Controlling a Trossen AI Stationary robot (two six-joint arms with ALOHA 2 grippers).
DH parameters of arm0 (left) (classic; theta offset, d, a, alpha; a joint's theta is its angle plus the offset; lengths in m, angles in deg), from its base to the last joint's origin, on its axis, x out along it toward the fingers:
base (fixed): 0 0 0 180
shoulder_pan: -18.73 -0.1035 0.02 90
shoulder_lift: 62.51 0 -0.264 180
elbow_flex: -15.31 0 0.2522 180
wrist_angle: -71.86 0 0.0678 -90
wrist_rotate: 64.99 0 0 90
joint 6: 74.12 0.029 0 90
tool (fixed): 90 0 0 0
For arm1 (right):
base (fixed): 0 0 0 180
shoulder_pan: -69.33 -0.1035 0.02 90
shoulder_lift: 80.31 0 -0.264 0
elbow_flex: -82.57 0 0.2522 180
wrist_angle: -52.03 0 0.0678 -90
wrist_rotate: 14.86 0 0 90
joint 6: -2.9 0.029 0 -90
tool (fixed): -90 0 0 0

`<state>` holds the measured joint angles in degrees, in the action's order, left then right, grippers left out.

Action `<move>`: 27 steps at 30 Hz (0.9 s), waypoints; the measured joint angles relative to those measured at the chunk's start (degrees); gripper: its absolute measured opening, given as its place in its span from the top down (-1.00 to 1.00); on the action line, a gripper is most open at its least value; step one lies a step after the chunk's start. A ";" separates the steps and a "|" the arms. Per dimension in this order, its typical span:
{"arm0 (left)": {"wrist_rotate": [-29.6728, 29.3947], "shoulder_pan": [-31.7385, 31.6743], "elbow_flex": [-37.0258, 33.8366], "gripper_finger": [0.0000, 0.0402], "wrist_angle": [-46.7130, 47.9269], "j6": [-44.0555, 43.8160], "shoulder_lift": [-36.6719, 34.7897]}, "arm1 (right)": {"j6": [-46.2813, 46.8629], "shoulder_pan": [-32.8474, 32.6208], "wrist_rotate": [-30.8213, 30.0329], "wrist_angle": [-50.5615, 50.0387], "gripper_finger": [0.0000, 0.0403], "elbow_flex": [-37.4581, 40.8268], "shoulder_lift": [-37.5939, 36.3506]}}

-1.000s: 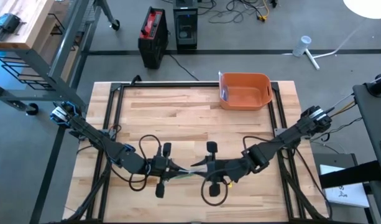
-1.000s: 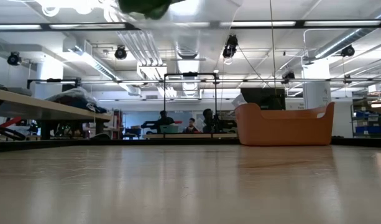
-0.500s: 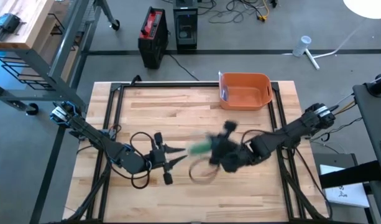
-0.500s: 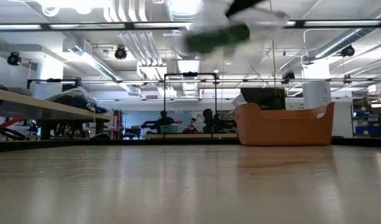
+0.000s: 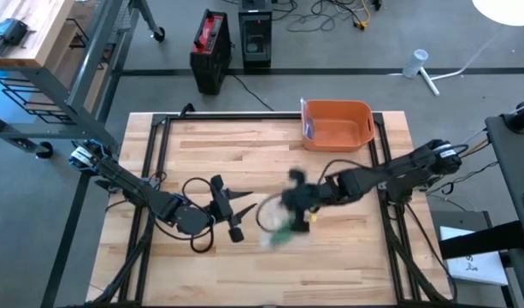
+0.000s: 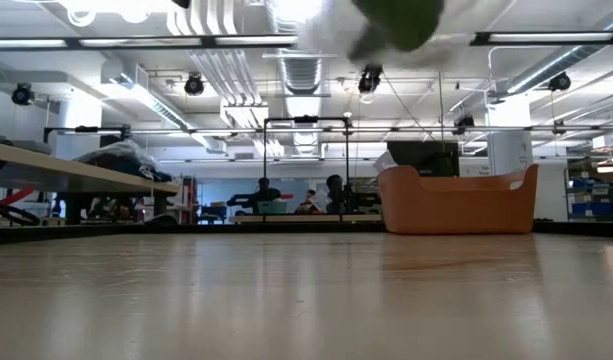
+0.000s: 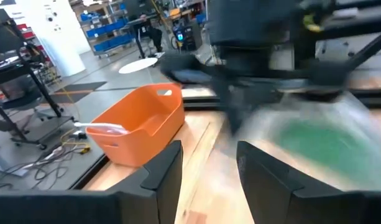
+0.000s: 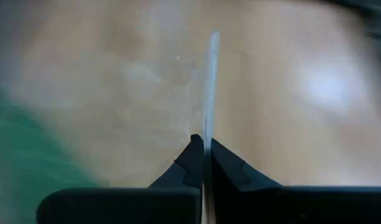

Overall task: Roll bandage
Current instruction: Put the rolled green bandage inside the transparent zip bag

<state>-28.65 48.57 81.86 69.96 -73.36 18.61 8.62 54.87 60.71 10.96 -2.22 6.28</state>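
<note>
Wooden surface (image 5: 210, 145) carries an orange bin (image 5: 337, 125) at the far edge, right of centre. It's well apart from the work and plays no part in this step.

Both arms meet over the middle of the surface. Left arm comes in from the left, right arm from the right.

Right gripper (image 5: 293, 202) sits mid-surface. Its fingers (image 8: 206, 163) are pinched together on a thin pale strip running edge-on between them, which I take to be the edge of a clear plastic bag. The bandage (image 5: 279, 233) itself is a blurred green bundle inside the bag, hanging just below and beside that gripper, above the surface and not resting on it. In the left wrist view it reads as a green smear under the right arm's wrist.

Left gripper (image 5: 230, 210) is just left of the bundle, apart from it, with fingers (image 7: 159, 171) spread about halfway and nothing between them.

My read on the step: the right arm has taken the bag from the left and is carrying it away.

- Keep the right pinch firm on the bag's edge. A slip drops the whole bag.
- Hold the bag steady as it is carried.
- Keep the left fingers clear while the right gripper carries the bag.
</note>
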 joint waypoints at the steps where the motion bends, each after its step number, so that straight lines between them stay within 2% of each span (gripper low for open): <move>1: -0.02 -0.10 0.00 0.29 0.71 -0.10 0.00 | 1.07 0.93 -6.90 -4.48 0.99 -0.01 -0.43; 4: -0.01 -0.50 0.00 0.34 2.31 -0.35 -0.14 | 11.61 3.90 -29.66 -21.60 0.99 0.14 -0.91; 5: -0.02 -0.57 0.00 0.36 2.82 -0.46 -0.24 | 16.56 4.87 -34.21 -26.10 0.99 0.16 -0.91; 6: -0.02 -0.69 0.00 0.37 3.26 -0.54 -0.28 | 20.63 5.73 -35.91 -28.84 0.99 0.16 -0.92; 8: 0.01 -1.03 0.00 0.40 3.70 -0.60 -0.28 | 23.27 6.79 -33.81 -29.52 0.99 0.16 -0.93; 10: 0.01 -1.46 0.00 0.42 3.80 -0.60 -0.28 | 20.80 6.89 -27.69 -24.88 0.99 0.16 -0.96; 14: 0.04 -2.18 0.00 0.46 3.89 -0.78 -0.28 | 7.93 6.09 -6.61 -9.00 0.99 0.16 -1.41; 16: 0.03 -2.26 -0.02 0.46 3.89 -0.85 -0.28 | 3.77 5.94 -0.29 -5.53 0.99 0.12 -1.94; 18: 0.06 -2.21 -0.02 0.47 4.63 -1.35 -0.28 | 2.87 6.48 -2.74 -7.10 0.99 0.12 -2.69; 21: 0.14 -2.20 -0.02 0.45 6.82 -3.24 -0.28 | 5.82 8.23 -15.89 -11.48 0.99 0.12 -3.39; 23: 0.18 -2.43 -0.10 0.43 8.72 -4.79 -0.28 | 8.42 8.94 -21.15 -12.74 0.99 0.12 -3.54; 25: 0.18 -2.82 -0.57 0.41 9.33 -6.11 -0.28 | 8.43 9.19 -20.17 -11.72 0.99 0.12 -3.64; 27: 0.22 -3.30 -1.44 0.38 9.26 -7.06 -0.28 | 6.75 9.15 -14.58 -8.97 0.99 -0.04 -3.64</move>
<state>-28.43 45.27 80.43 79.23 -80.42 18.33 15.37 64.03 46.13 1.99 -2.26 2.63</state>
